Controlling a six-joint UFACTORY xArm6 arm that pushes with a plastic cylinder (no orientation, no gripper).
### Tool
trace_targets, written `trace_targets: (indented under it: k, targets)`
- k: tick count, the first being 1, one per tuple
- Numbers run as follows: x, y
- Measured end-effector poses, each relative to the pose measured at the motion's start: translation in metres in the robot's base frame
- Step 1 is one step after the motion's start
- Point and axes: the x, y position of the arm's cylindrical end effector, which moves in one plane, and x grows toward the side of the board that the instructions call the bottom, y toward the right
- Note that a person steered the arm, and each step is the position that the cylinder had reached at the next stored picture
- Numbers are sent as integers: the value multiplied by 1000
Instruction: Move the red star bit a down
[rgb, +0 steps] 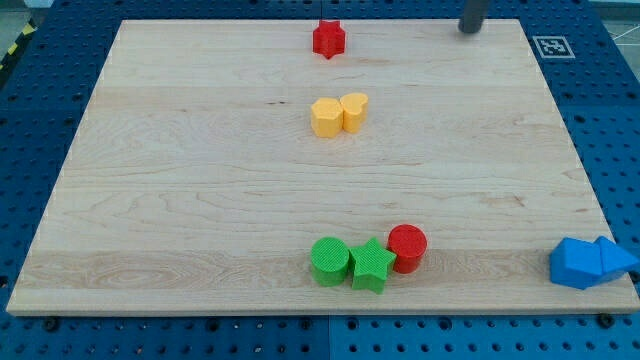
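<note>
Red star: the red star (328, 39) is sitting at the view's top edge of the board (180, 180), near the middle, with bare wood below it, so a short push down looks unobstructed.
Tip: my tip (469, 29) is resting at the view's top right, well apart from the star and level with it; being a plain rod, it is holding nothing and touching no block.
Approach: judging from this, the tip is needing to get above the star, where almost no board is remaining, before pushing toward the view's bottom.
Yellow pair: the yellow hexagon (326, 117) and yellow heart (354, 110) are touching each other straight below the star, so only a small push is fitting before contact.
Bottom cluster: the green cylinder (329, 260), green star (371, 265) and red cylinder (407, 248) are huddling together, far out of the way.
Blue blocks: two blue blocks (588, 262) are lying at the right edge, shapes unclear.
</note>
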Motion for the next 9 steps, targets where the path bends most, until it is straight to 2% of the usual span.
trace_targets:
  k: [1,4,5,6,7,8,9]
  targets:
    - [-4,-10]
    - [2,-178]
    - [21,-231]
    - [51,-251]
    - [26,-241]
    - [10,-204]
    - [27,-188]
